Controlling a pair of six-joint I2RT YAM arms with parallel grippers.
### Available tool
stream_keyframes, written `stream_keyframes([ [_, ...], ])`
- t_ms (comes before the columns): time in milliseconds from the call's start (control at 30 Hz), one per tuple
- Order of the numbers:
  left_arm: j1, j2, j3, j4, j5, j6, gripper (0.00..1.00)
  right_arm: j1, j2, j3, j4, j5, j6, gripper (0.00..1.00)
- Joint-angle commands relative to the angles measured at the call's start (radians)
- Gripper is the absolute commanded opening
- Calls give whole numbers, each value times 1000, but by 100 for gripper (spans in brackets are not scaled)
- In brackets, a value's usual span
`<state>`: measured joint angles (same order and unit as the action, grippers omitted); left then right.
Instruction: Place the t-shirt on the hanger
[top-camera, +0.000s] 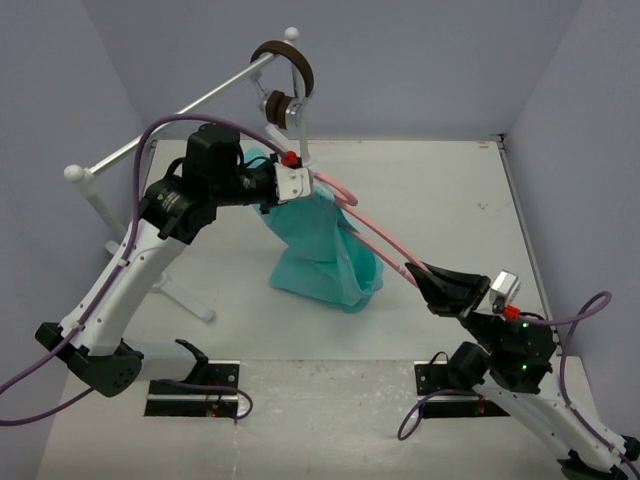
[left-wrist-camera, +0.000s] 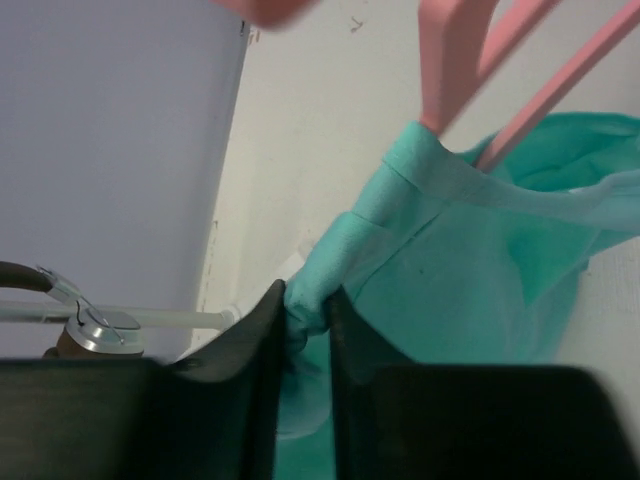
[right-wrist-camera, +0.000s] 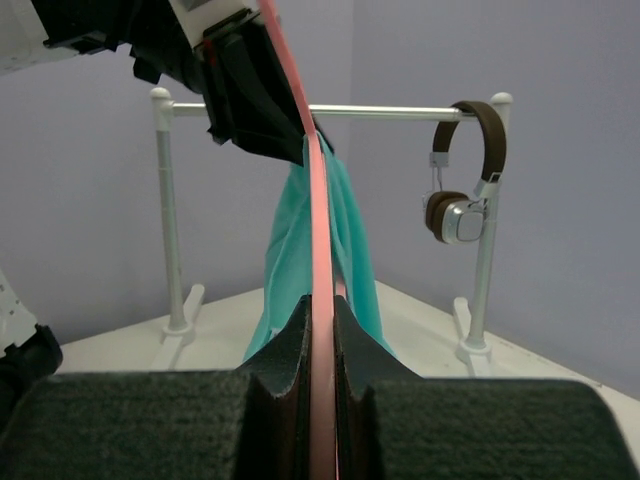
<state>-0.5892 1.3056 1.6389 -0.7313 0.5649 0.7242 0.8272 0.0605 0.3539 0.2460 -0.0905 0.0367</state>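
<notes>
The right gripper (top-camera: 424, 277) clamps the pink hanger (top-camera: 372, 232) steady near the table's right edge. The left gripper (left-wrist-camera: 306, 318) pinches the teal t-shirt (top-camera: 322, 250) by a fold (toward the far-left corner), likely to draw it on.

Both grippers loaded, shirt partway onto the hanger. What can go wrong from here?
1. The left gripper pinches only a small fold of the t-shirt; a hard pull may slip it free.
2. The right gripper clamps the thin hanger near one end, so it could twist in the grip as fabric drags on it.
3. The headphones and rail sit close to the left gripper; lifting could knock them.
</notes>
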Motion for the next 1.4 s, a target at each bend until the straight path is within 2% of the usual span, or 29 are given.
stream_keyframes([
  [0,5,-12,0,-4,43,11,4,1,-11,61,56,-33,-18,0],
  [200,5,-32,-37,-13,104,41,0,1,-19,68,55,-29,-29,0],
  [300,5,-44,-47,-13,126,26,0,2,11,82,35,-1,-28,4],
  [333,5,-46,-53,-6,121,20,0,1,25,83,29,7,-28,10],
  [367,5,-50,-64,9,112,9,0,1,40,92,11,17,-29,22],
  [467,6,-84,-113,64,79,-30,0,1,105,118,-37,64,-24,31],
  [500,5,-102,-143,99,66,-41,0,1,134,127,-55,85,-16,42],
  [600,5,-157,-212,184,11,-81,0,1,210,169,-122,233,25,63],
  [700,5,-206,-287,247,-80,-118,0,1,241,210,-200,336,71,93],
  [733,5,-212,-300,260,-112,-124,0,2,245,222,-226,368,88,99],
  [900,5,-175,-326,276,-278,-173,0,1,177,302,-428,529,244,99],
  [1100,6,-146,-338,297,-288,-206,0,1,60,382,-725,780,623,98],
  [1167,6,-145,-341,299,-295,-221,0,1,35,369,-737,755,689,95],
  [1233,6,-148,-343,306,-291,-237,0,1,89,360,-730,641,742,91],
  [1367,6,-162,-346,321,-249,-241,0,1,299,336,-590,462,745,90],
])
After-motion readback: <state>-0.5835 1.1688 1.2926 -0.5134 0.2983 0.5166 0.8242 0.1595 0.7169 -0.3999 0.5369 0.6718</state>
